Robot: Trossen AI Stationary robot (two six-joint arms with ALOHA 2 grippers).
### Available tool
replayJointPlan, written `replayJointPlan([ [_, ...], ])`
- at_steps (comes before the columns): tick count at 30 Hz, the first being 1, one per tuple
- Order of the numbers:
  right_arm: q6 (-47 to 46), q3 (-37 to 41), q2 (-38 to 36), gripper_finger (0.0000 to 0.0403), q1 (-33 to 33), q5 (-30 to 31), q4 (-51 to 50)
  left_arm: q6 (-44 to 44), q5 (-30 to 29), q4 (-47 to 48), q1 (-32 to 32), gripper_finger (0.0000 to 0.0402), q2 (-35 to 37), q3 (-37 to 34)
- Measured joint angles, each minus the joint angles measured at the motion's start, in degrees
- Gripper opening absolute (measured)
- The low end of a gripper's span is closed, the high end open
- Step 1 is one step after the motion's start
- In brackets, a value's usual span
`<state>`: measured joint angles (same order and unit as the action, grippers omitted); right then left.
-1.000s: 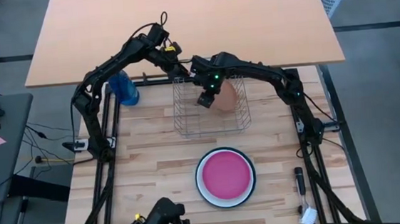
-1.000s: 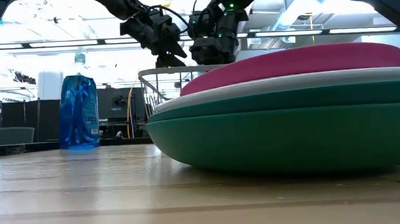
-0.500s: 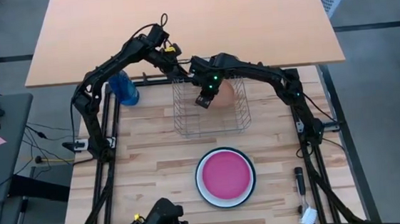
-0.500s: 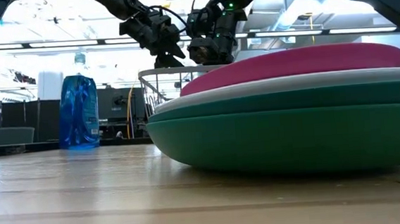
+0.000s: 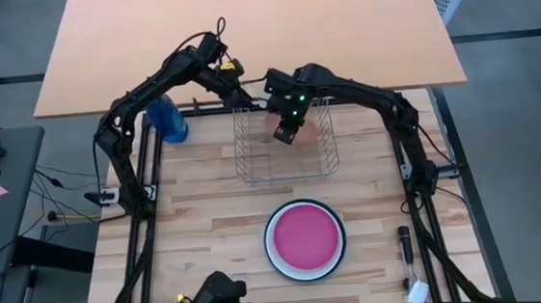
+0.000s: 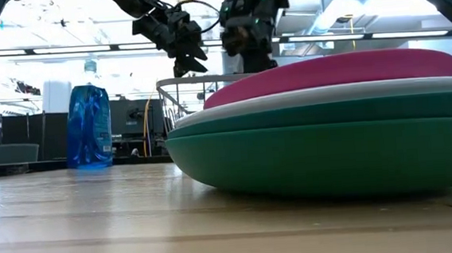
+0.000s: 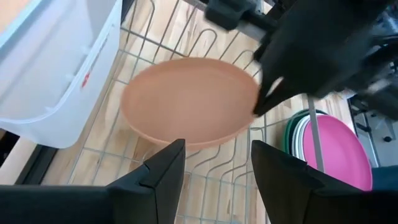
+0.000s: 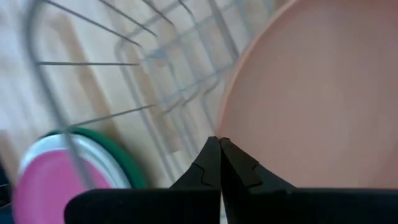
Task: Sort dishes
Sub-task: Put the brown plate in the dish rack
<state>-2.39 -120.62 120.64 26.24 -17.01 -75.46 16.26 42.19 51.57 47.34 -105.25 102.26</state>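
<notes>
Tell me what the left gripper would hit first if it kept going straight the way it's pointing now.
Most likely the salmon-orange plate lying in the wire rack. The left gripper, with its fingers apart, points straight at the plate. The right gripper sits just off to one side, and depth is hard to judge.

Matt salmon plate [image 7: 189, 99]; thin metal wire rack [image 5: 285, 150]; pale wood table [image 5: 208, 214]

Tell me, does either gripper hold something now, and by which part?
The right gripper seems to pinch the round salmon-orange plate by its rim, inside the metal wire rack. The open left gripper holds nothing.
</notes>
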Motion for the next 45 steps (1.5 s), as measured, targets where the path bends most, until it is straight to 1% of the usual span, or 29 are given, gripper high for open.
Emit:
replayJointPlan([
  [4, 1.20, 0.00, -2.53, 0.0000, 0.80, -3.75, -0.01, -0.16, 0.00, 0.16, -0.07, 0.0178, 0.29, 0.00],
  [9, 7.51, -0.02, -4.82, 0.0000, 2.77, -10.86, -0.56, 0.19, 0.20, 0.02, -0.70, 0.0178, 1.31, 0.00],
  [13, 11.82, -0.04, -4.97, 0.0000, 5.39, -13.27, -1.52, 1.87, -0.27, -0.02, -1.26, 0.0178, 2.91, 0.00],
  [17, 14.71, -0.09, -4.41, 0.0000, 8.36, -17.70, -0.96, 2.40, -1.96, -0.10, -1.46, 0.0178, 3.89, 0.00],
  [23, 14.92, -0.05, -4.16, 0.0000, 11.00, -18.34, -1.45, 1.92, -2.25, -0.03, -1.52, 0.0178, 4.07, 0.00],
  [25, 14.60, -0.07, -4.21, 0.0000, 11.10, -17.23, -2.09, 2.17, -2.72, -0.02, -1.99, 0.0178, 4.07, 0.00],
  [29, 13.91, -0.07, -4.13, 0.0007, 10.24, -14.32, -6.02, 3.24, -5.75, 0.05, -3.32, 0.0178, 4.04, 0.00],
  [31, 11.92, -0.07, -4.13, 0.0029, 8.77, -13.23, -6.57, 3.27, -6.39, 0.04, -3.61, 0.0178, 4.04, 0.00],
  [33, 9.74, -0.07, -4.13, 0.0062, 6.81, -11.80, -6.40, 3.27, -6.75, 0.09, -3.64, 0.0178, 4.04, 0.00],
  [38, 4.96, -0.07, -3.71, 0.0169, 2.73, -4.63, -3.41, 3.44, -7.66, 0.07, -3.62, 0.0178, 4.04, 0.00],
  [41, 0.62, -0.08, -1.82, 0.0228, 1.17, -2.21, -1.31, 3.60, -8.34, 0.11, -3.62, 0.0178, 4.04, 0.00],
  [43, -1.71, -0.04, 0.48, 0.0251, 0.49, -1.58, -0.79, 3.17, -8.62, 0.25, -3.55, 0.0178, 4.04, 0.00],
  [45, -3.98, -0.04, 2.22, 0.0261, 0.07, -1.45, -0.29, 2.30, -8.82, 0.54, -3.40, 0.0178, 4.04, 0.00],
])
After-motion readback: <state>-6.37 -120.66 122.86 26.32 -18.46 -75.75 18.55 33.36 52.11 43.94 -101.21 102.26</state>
